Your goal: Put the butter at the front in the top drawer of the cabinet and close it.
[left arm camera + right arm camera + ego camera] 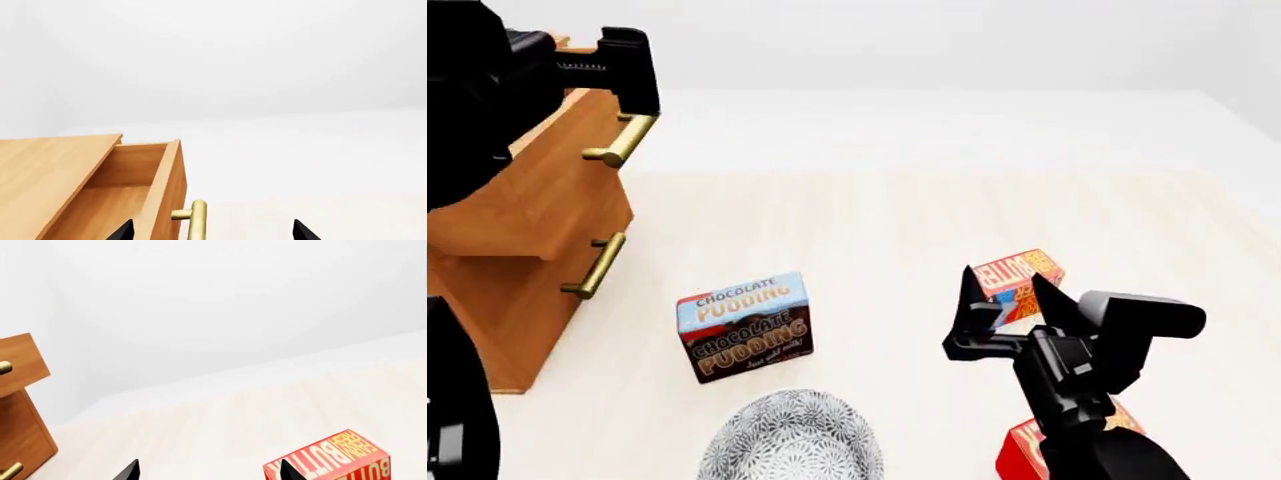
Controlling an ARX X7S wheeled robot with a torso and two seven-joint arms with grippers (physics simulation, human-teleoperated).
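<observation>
The right gripper (988,312), jaws wide and empty, hovers just beside the butter (1017,278), which lies far from the cabinet (521,240), past the pudding box (745,326). The left gripper (210,232), also open, is at the top drawer (143,187); all three views show the drawer pulled out

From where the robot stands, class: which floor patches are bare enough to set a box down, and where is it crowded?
Bare: the wide strip between the cabinet and the far butter, beyond the pudding box. Crowded: near the robot, around the patterned bowl, right gripper and second butter.
</observation>
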